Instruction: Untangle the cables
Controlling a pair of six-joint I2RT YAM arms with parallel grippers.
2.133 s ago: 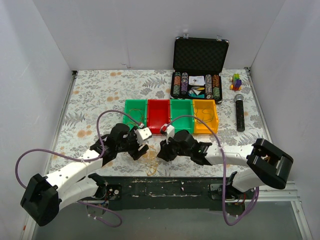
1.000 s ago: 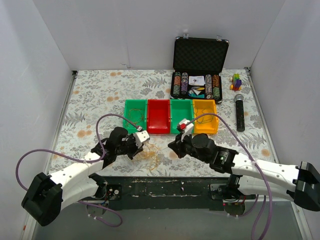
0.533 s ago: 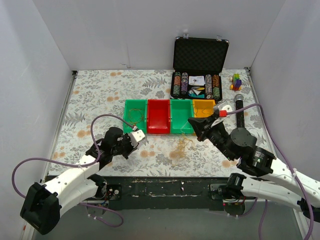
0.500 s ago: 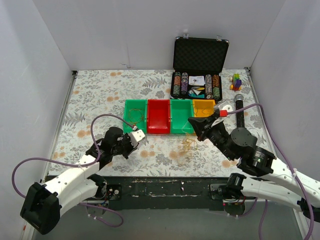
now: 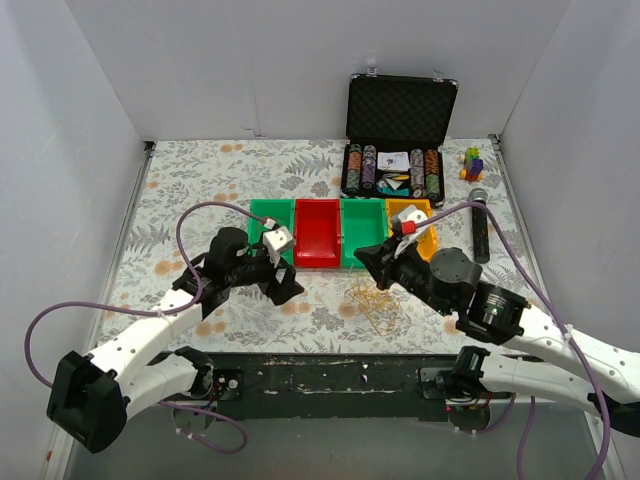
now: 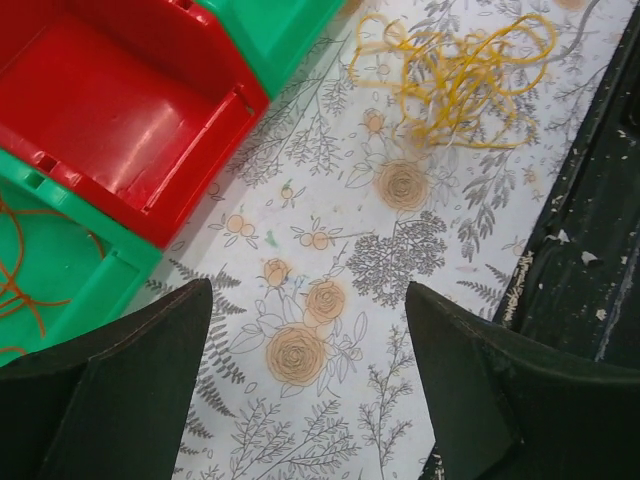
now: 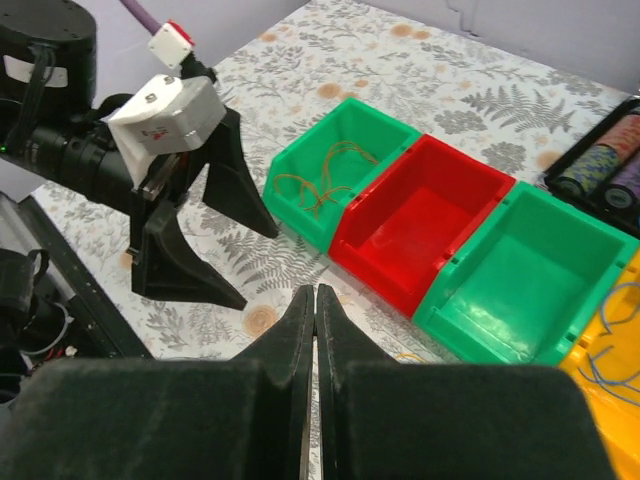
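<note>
Left gripper point(image 5: 283, 283) is spread wide open with nothing between its fingers, hovering low over the floral table point(image 5: 200, 180) just in front of the left green bin point(image 5: 262, 204) and the red bin point(image 5: 317, 230). Right gripper point(image 7: 315, 305) has its two fingers pressed flat together (I can't make out any strand pinched in there, the wire's too thin to tell either way), and it sits in front of the second green bin point(image 5: 362, 222).

The cables point(image 5: 373, 300) are a loose yellow-orange knot of thin loops lying on the table just below the right gripper's tip, close to the dark front edge and off to the right of the left gripper. From the left wrist view the knot sits clear of the bins. A few orange loops are inside the left green bin, and some thin strands lie in the yellow bin point(image 5: 428, 245).
</note>
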